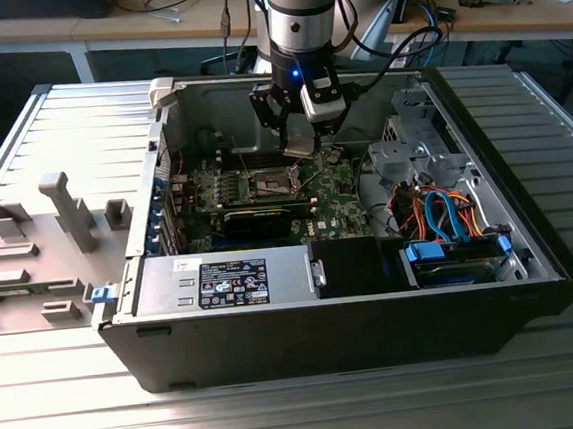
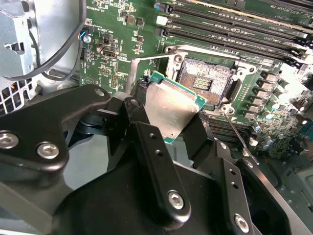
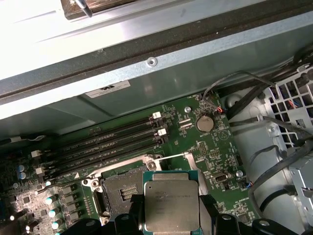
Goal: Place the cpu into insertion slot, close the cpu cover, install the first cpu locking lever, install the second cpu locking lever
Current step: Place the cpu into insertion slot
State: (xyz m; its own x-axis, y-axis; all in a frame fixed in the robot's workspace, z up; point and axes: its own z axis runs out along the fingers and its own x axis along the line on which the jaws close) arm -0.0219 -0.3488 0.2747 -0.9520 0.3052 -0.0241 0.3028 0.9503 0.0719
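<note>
My gripper [image 1: 299, 141] hangs inside the open computer case, shut on the cpu [image 2: 168, 108], a flat silvery square chip with a green edge. In both wrist views its black fingers [image 2: 146, 142] clamp two opposite sides of the chip [image 3: 171, 205]. The chip is held tilted, a little above and beside the insertion slot [image 2: 208, 81], apart from it. The slot [image 3: 116, 193] lies bare, its dark centre and silver rim showing, on the green board [image 1: 339, 185]. The cpu cover [image 2: 131, 73] stands raised at one edge of the slot. A thin wire lever [image 2: 239, 139] sticks up beside the slot.
Black memory slots [image 3: 107, 147] run along one side of the slot. A long black card [image 1: 257, 217] and a labelled power supply box [image 1: 232, 279] lie nearer the case front. Coloured cables [image 1: 437, 211] and a metal drive cage [image 1: 401, 144] fill the exterior view's right. Grey fixtures [image 1: 65, 209] stand outside.
</note>
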